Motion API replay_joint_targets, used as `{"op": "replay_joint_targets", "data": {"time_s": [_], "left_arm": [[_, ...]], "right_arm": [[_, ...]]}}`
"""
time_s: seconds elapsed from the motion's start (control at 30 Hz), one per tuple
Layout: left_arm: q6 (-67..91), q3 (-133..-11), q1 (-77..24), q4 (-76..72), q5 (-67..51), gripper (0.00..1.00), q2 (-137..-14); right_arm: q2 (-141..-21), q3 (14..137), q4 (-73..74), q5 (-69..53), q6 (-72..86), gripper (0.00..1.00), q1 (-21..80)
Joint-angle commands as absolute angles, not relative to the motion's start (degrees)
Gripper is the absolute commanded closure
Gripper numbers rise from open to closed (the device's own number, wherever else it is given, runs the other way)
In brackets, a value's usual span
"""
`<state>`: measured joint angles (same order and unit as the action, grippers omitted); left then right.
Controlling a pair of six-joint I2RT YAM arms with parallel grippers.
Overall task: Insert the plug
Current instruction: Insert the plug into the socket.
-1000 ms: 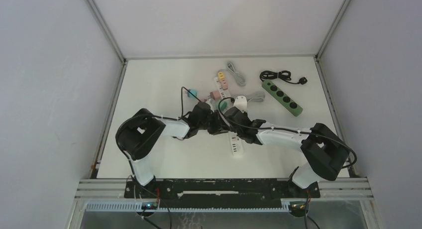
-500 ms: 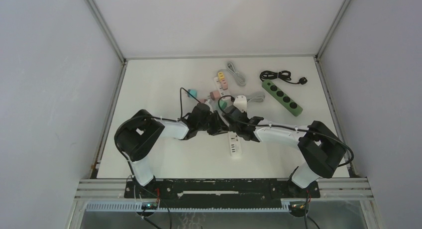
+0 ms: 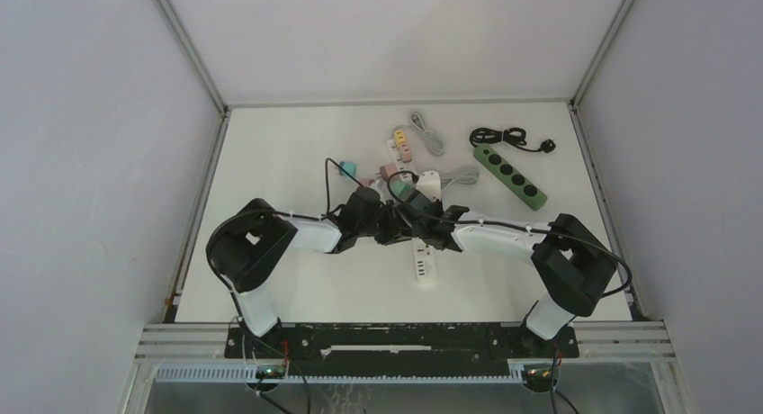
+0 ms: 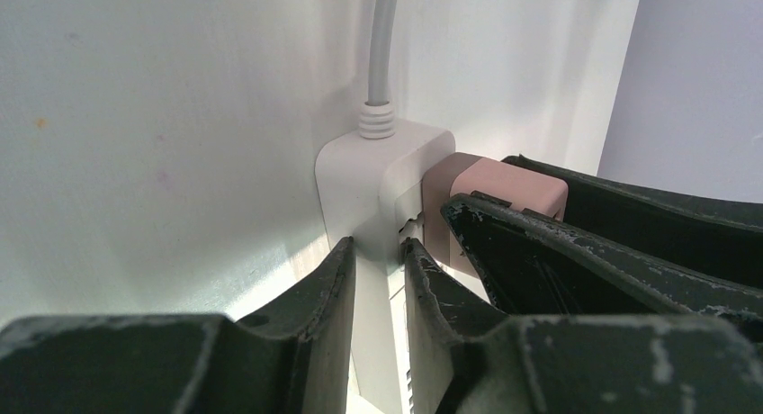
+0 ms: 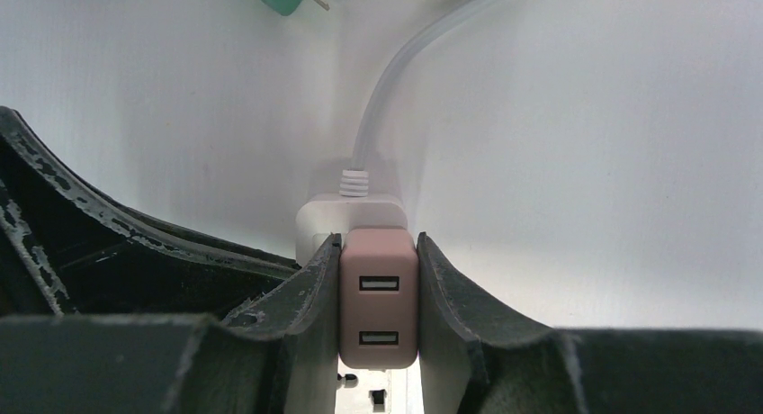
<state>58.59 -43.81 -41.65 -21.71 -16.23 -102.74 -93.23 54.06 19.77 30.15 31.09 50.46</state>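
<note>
A white power strip lies at mid-table, its cable end under both grippers. My left gripper is shut on the strip near its cable end, one finger on its socket face, one on its back. My right gripper is shut on a pink USB plug with two ports facing the camera. The plug rests against the strip's face right beside the cable end. Its prongs are hidden. From above, the grippers meet, left and right.
A green power strip with a black cable lies at back right. A second white strip with coloured plugs, a grey cable and a teal plug lie behind the grippers.
My right gripper has barely moved, still holding the pink plug beside the left gripper. The left arm has stayed in place.
</note>
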Motion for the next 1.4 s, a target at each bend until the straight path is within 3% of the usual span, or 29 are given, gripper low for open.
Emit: {"op": "replay_joint_targets", "data": {"time_s": [0.0,0.3,0.43,0.8,1.13,1.23,1.37], "left_arm": [[58.08,-41.77,-42.18,-18.98,-13.41,0.7,-102.3],[58.01,-41.23,-42.27,-18.96,-12.95,0.7,-101.27],[58.07,-41.08,-42.28,-18.98,-12.88,0.7,-100.96],[56.0,-40.52,-42.28,-14.55,-9.85,0.61,-95.84],[49.61,-42.2,-41.72,-0.37,2.08,0.42,-84.17],[46.98,-43.81,-41.1,5.91,7.97,0.35,-80.79],[44.89,-45.61,-38.43,10.78,12.56,0.28,-78.2]], "right_arm": [[-95.49,49.81,31.44,21.54,33.04,0.95,52.36],[-89.58,52.78,29.66,23.75,32.93,0.55,52.32],[-88.02,55.36,30.08,25.47,32.9,0.42,52.26],[-76.99,55.68,30.17,28.17,32.99,0.29,51.0],[-65.0,48.46,27.01,37.44,28.73,0.13,50.47],[-59.03,43.81,23.63,40.56,27.82,0.03,50.1],[-50.08,37.8,17.88,42.55,24.43,0.0,49.22]]}}
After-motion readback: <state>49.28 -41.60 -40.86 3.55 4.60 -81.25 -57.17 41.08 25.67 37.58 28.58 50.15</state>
